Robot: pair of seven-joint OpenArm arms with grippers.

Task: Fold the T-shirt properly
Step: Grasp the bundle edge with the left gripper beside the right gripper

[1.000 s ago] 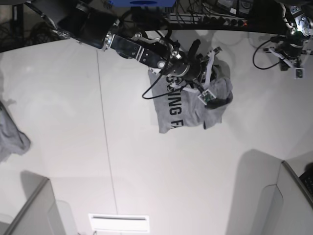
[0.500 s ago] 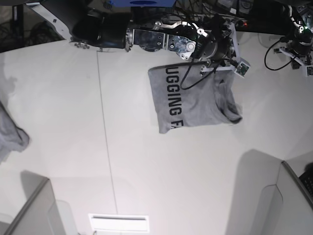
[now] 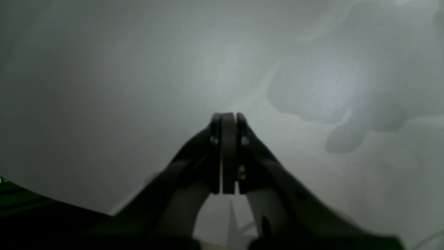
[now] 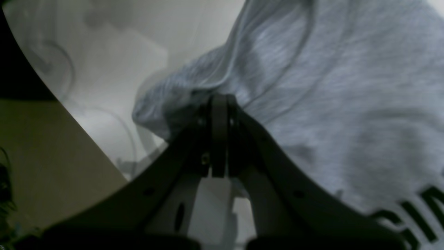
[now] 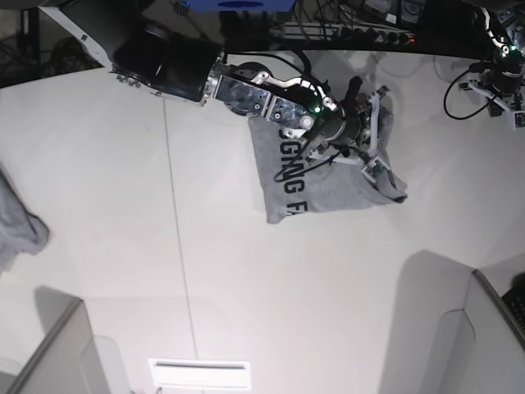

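Observation:
The heather-grey T-shirt (image 5: 324,185) lies on the white table (image 5: 246,271), with black lettering along its left part. My right gripper (image 5: 367,131) reaches from the back left over the shirt's back right part. In the right wrist view the T-shirt (image 4: 340,104) fills the right side, and the gripper (image 4: 219,99) has its jaws pressed together with nothing between the tips, above the cloth. My left gripper (image 5: 502,78) is at the far back right, away from the shirt. In the left wrist view it (image 3: 228,116) is shut and empty above bare table.
A smaller grey cloth lump (image 5: 16,222) lies at the left edge. Grey partitions stand at the front left (image 5: 57,345) and front right (image 5: 492,328). A white slotted part (image 5: 199,373) is at the front edge. Cables and a power strip (image 5: 344,33) run along the back.
My right gripper swung to the back right, spreading the shirt's crumpled right side, then came back forward and left over the shirt. The left arm barely moved.

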